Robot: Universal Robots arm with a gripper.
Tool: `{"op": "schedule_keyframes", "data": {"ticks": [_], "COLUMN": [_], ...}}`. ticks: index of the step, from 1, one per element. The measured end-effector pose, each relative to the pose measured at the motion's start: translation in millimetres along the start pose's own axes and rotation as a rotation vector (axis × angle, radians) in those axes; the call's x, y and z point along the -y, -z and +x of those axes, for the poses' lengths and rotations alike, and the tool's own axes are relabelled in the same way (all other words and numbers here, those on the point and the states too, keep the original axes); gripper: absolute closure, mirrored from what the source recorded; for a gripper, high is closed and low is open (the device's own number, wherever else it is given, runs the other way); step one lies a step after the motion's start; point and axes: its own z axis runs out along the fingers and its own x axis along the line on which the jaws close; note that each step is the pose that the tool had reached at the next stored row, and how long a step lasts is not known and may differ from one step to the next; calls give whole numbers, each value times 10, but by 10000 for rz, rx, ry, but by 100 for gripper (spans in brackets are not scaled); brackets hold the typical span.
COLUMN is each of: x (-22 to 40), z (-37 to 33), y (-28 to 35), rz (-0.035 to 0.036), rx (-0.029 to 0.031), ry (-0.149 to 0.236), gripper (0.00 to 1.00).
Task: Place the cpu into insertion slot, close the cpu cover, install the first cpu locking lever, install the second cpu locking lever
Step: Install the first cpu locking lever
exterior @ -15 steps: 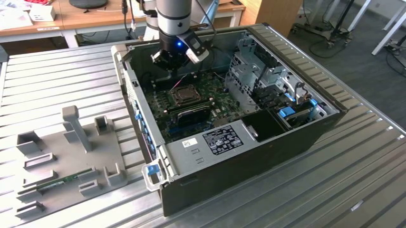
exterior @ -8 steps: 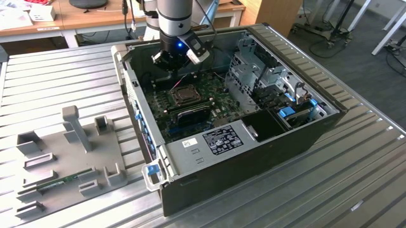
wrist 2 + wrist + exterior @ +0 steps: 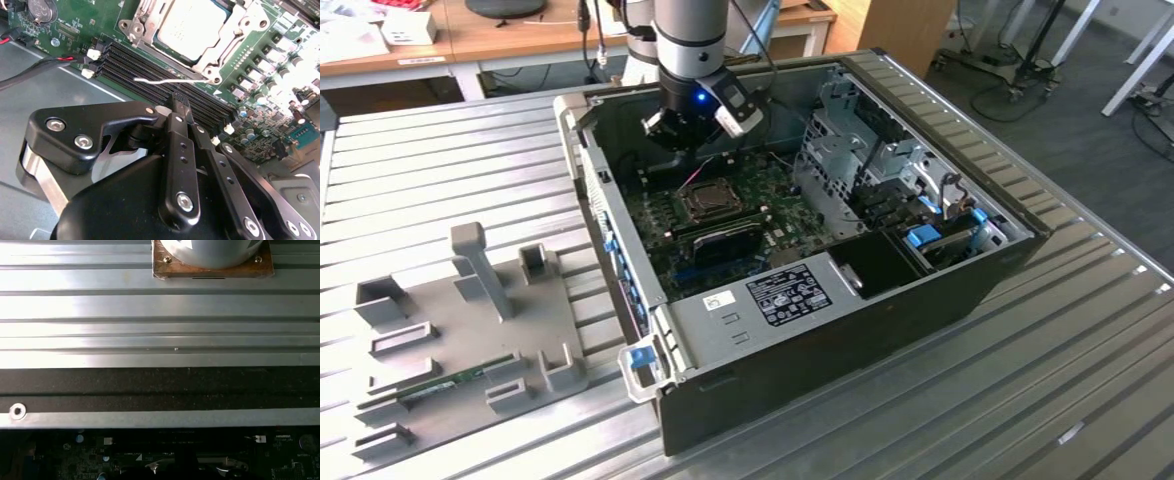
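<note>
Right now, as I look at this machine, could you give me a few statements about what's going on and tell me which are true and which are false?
1. The cpu lies on the green motherboard with the cpu cover down around it. True.
2. The hand is holding the cpu. False: it is shut on nothing, by the black memory slots beside the cover.
3. A memory stick lies on the grey tray outside the computer case. True.
4. The computer case is closed up. False: its side is open and the motherboard shows inside.
</note>
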Motion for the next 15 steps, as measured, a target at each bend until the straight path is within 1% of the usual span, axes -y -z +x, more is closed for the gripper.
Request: {"op": "schedule_keyframes", "data": {"ticks": [8, 15], "x": [9, 10], "z": [-14, -21], "y": [-51, -56], "rz": [0, 0], "rx": [1, 0], "ry": [0, 1], "gripper": [90, 90]}}
